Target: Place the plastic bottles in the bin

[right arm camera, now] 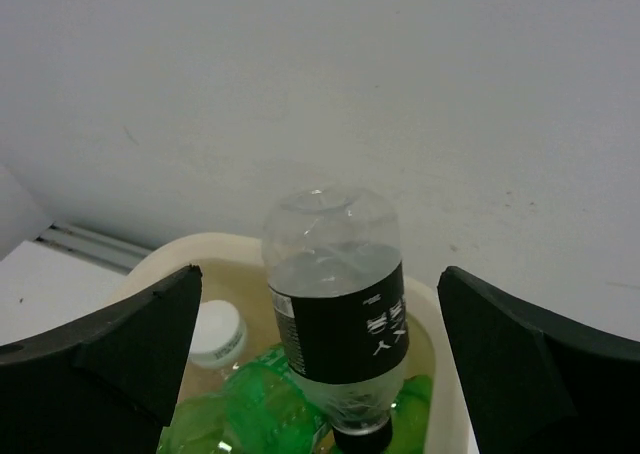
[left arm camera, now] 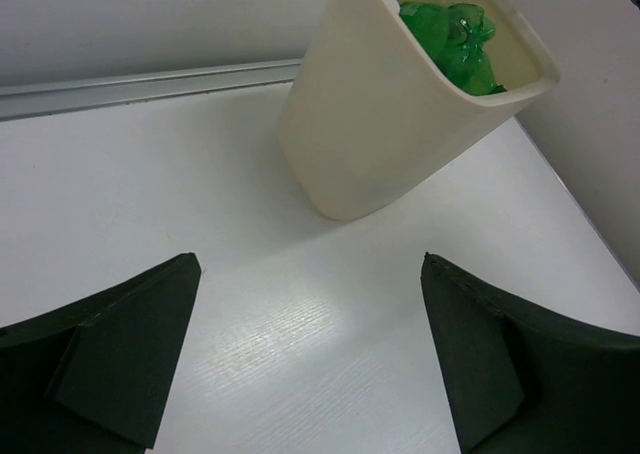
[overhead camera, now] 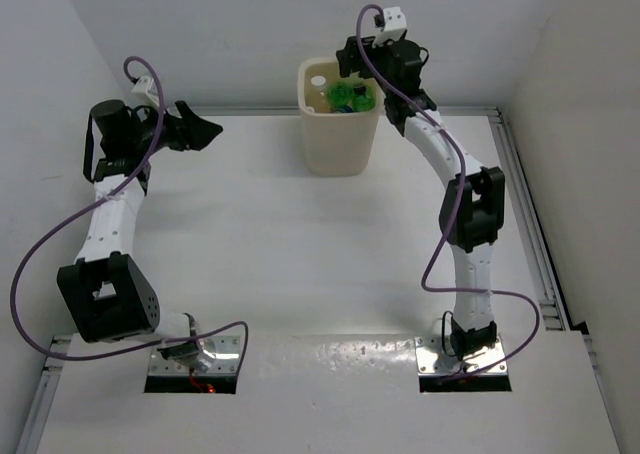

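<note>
Over the bin (overhead camera: 340, 144) at the table's (overhead camera: 250, 254) far edge, the right gripper (right arm camera: 320, 274) stands wide open. A dark-labelled bottle (right arm camera: 338, 314) sits cap-down between its fingers, touching neither as far as I can tell. It's perched on the green bottles (right arm camera: 260, 404), so it could topple over the rim or snag a finger. The wall's close behind; straight up looks safest. The left gripper (left arm camera: 310, 264) is open and empty, well apart from the bin.

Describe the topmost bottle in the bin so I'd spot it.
Find the tall cream bin at the far end of the table. A clear bottle stands cap-down in its mouth. Unlike the green bottles beneath, it wears a black label.
</note>
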You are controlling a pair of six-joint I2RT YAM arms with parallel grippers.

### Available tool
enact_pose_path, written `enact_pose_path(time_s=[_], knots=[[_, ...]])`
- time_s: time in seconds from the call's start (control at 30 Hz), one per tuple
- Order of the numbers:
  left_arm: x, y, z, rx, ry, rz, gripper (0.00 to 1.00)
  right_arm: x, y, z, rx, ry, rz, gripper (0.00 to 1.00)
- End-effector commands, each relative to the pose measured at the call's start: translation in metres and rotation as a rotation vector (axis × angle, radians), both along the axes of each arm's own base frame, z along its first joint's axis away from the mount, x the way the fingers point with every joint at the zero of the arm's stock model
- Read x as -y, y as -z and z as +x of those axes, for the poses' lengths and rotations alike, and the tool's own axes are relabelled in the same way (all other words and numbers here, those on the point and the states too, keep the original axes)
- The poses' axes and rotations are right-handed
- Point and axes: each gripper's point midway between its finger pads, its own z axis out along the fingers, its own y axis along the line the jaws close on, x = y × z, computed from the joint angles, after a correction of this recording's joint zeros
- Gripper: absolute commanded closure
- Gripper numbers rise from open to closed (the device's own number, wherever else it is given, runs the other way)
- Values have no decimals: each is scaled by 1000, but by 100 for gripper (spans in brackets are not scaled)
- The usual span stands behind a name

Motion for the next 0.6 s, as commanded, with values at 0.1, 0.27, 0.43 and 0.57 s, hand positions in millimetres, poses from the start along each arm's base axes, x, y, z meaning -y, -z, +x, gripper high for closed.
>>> enact_pose_path(time_s=[0.1,0.27,0.43,0.57], knots=[[-4,-28,-8,59,4,72,1,-18,-153,-70,213,-125,42,0],[-23,1,-11,-79,-66,180,1,-3,-161,-130,115,-130,-18,0],[-42,25,-23,-159,-167,300,1,54,-111,-195,-117,-60,-127,0],[-49,39,-43,-177,-197,345,1,124,-62,-232,-298,52,-121,0]])
